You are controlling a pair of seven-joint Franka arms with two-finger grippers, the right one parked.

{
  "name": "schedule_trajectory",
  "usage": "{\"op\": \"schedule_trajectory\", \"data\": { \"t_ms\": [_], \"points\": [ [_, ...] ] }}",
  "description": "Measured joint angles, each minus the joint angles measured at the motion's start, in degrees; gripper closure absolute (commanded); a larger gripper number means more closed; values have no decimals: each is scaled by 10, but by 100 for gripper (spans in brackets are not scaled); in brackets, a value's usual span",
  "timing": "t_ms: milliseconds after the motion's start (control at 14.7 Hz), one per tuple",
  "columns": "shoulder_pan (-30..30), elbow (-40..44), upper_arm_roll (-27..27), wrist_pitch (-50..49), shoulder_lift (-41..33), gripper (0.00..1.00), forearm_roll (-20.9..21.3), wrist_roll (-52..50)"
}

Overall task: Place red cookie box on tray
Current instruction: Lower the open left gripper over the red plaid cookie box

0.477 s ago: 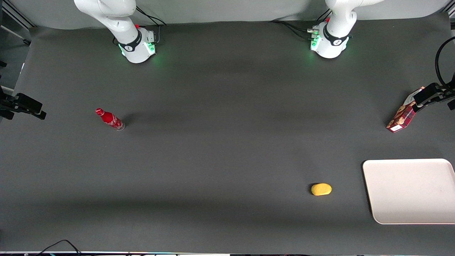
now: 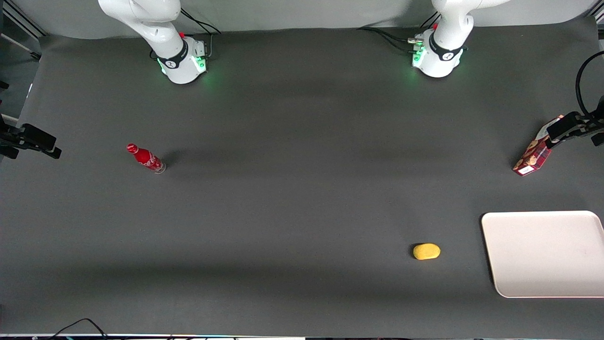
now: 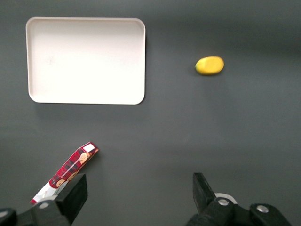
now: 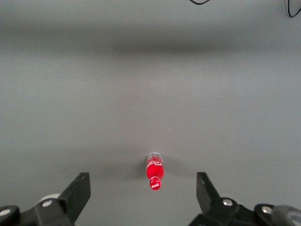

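Right now I see my hand (image 3: 140,195) spread wide, hovering above the table (image 2: 302,198), with the red cookie box (image 3: 66,172) lying partly beneath one finger; the tray (image 3: 86,60) sits well apart.

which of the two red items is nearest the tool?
The cookie box, lying beside the open tool near the tray. The red bottle stands toward the parked arm's end.

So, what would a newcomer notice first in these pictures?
Probably the large cream-white tray near the front camera at the working arm's end, with a small yellow object beside it. Next, the red cookie box farther from the camera, partly under the open gripper. A red soda bottle stands alone toward the parked arm's end.
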Motion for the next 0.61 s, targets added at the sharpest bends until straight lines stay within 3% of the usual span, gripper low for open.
{"op": "schedule_trajectory", "data": {
  "t_ms": [205,614],
  "points": [
    [0,-24,37,-1,1,0,7,77],
    [5,-67,192,39,5,0,9,356]
  ]
}}
